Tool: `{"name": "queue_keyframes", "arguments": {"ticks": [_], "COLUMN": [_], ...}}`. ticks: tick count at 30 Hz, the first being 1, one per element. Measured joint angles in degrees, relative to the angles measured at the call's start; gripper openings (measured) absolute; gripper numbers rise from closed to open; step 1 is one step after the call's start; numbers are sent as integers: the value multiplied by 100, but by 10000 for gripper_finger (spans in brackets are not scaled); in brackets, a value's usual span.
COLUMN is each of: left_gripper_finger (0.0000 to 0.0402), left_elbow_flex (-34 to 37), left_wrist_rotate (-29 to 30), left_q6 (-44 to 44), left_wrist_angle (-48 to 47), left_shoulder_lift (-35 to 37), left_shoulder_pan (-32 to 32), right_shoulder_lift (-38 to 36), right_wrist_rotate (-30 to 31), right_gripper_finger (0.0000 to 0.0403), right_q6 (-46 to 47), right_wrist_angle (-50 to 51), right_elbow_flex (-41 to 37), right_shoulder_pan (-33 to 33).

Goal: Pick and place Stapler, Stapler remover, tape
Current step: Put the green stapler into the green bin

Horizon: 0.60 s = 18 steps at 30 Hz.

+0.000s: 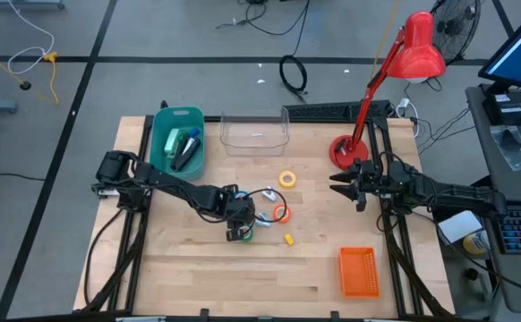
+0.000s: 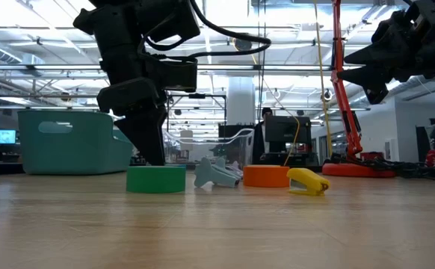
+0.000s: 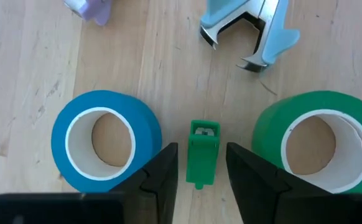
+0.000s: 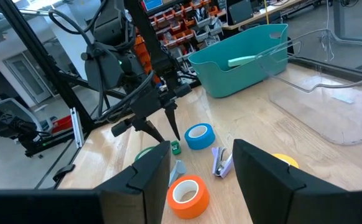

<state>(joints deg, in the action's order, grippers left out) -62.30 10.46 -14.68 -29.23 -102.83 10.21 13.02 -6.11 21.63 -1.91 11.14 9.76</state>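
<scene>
My left gripper (image 3: 201,147) is open and points down at the table's middle (image 1: 240,224). Its fingers stand on either side of a small green stapler (image 3: 203,152) that lies flat on the wood, with a gap on each side. A blue tape roll (image 3: 103,140) and a green tape roll (image 3: 318,146) lie flat just outside the fingers. The pale blue stapler remover (image 3: 249,31) and a small purple stapler (image 3: 88,9) remover lie beyond. An orange roll (image 1: 281,213), a yellow roll (image 1: 287,179) and a small yellow stapler (image 1: 289,239) lie nearby. My right gripper (image 1: 337,186) waits open above the table's right side.
A teal bin (image 1: 178,139) holding items and a clear container (image 1: 256,134) stand at the far edge. A red desk lamp (image 1: 345,150) stands far right beside the right arm. An orange basket (image 1: 359,271) sits near right. Bare wood lies along the near edge.
</scene>
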Motion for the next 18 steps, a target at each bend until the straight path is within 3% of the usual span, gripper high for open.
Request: {"name": "queue_keyframes", "arguments": {"ticks": [9, 18], "left_gripper_finger": [204, 176], "left_elbow_flex": [0, -9], "left_wrist_rotate": [9, -61], "left_q6": [111, 149], "left_wrist_angle": [0, 145], "left_shoulder_lift": [0, -220], "left_shoulder_pan": [-6, -6], "right_shoulder_lift": [0, 1], "right_wrist_rotate": [0, -2], "right_gripper_finger": [166, 166], "right_q6": [-2, 4], "right_wrist_angle": [0, 0], "right_elbow_flex": [0, 0], "right_shoulder_pan": [0, 0]}}
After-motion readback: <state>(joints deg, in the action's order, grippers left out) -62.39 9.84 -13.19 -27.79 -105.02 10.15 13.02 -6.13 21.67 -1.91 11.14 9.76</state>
